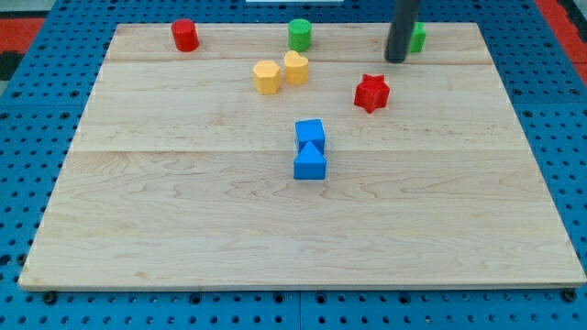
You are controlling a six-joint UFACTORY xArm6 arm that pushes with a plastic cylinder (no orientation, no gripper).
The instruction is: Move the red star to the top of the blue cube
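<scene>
**Basically not started: star sitting off to the side**

The red star (371, 93) is lying up and to the view's right of the blue cube (310, 133), well apart. My tip (396, 59) is hovering just above-right of the star, not touching. No fingers on this rod, so nothing's being held. The whole push is remaining.

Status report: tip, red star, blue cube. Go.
My tip up and right of red star, not touching. Blue cube lower left of star, blue triangle against it. Path between clear.
</scene>
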